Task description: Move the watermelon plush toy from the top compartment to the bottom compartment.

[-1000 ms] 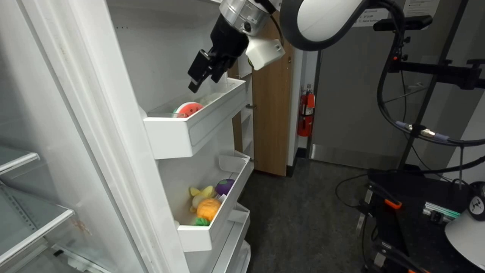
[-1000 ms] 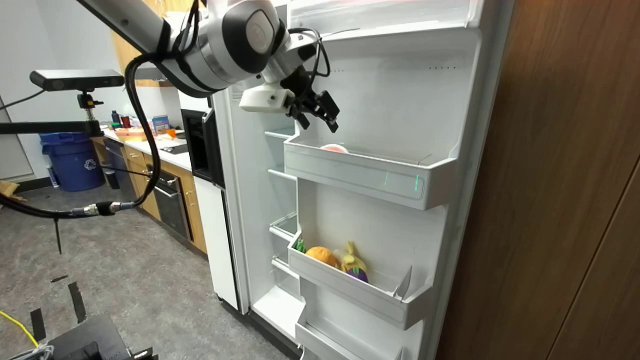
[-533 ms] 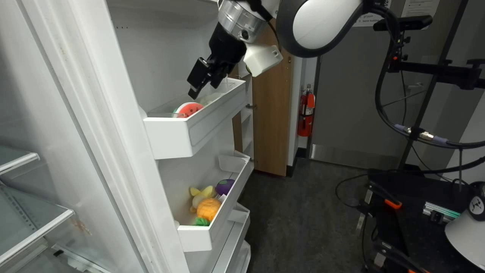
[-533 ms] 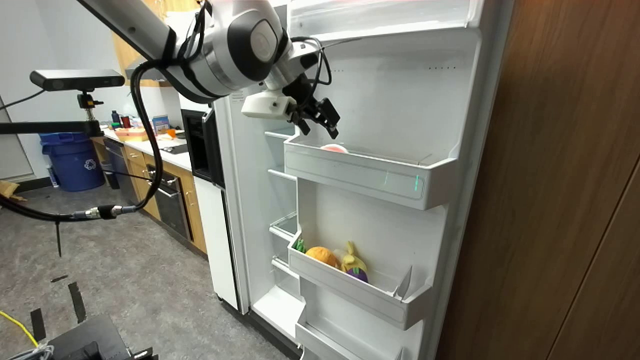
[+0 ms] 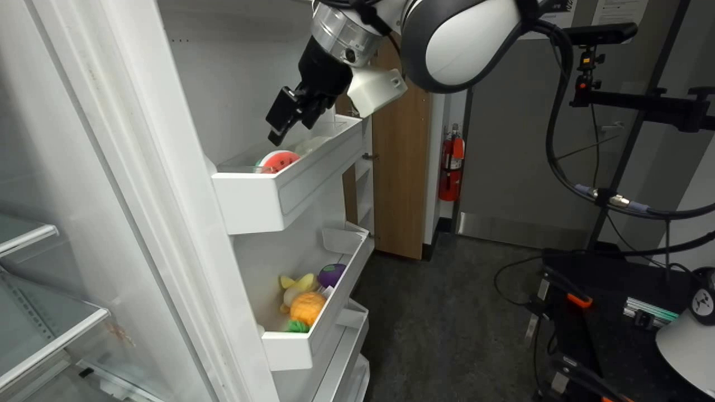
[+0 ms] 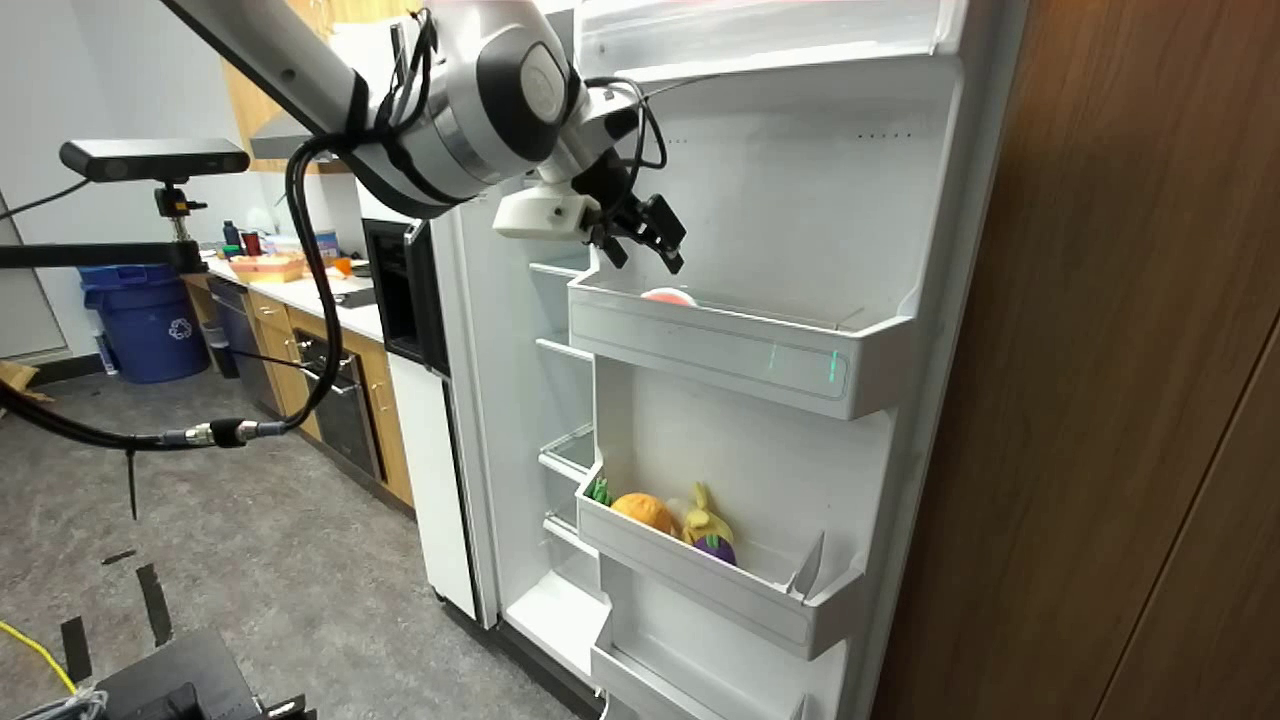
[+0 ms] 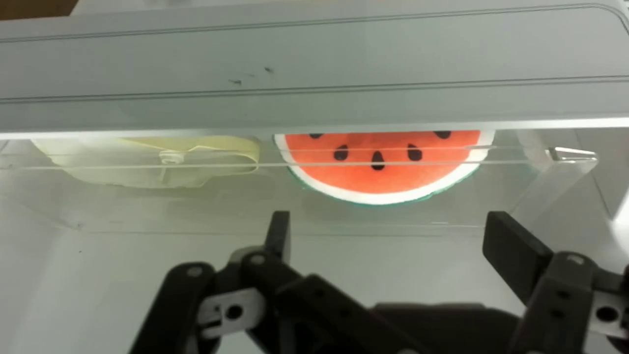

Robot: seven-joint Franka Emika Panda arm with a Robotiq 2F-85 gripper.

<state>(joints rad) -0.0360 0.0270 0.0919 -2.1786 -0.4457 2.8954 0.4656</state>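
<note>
Fingers (image 7: 516,253): we see them spread wide apart, the gap between them holding nothing.
Watermelon plush toy (image 7: 381,174): we find it just below the fingers, apart from them, in both exterior views; in the wrist view it lies ahead, in line with their gap.
Top compartment (image 5: 321,174): we see it under the fingers, its front hiding part of the watermelon plush toy inside.
Pale yellow item (image 7: 142,168): we cannot tell what it is; it lies in that compartment, ahead and outward of the finger at the wrist view's left.
Bottom compartment (image 6: 690,582): well below the fingers, holding an orange-coloured toy (image 5: 308,307), banana plush toy (image 6: 708,524) and purple toy (image 5: 331,275).
</note>
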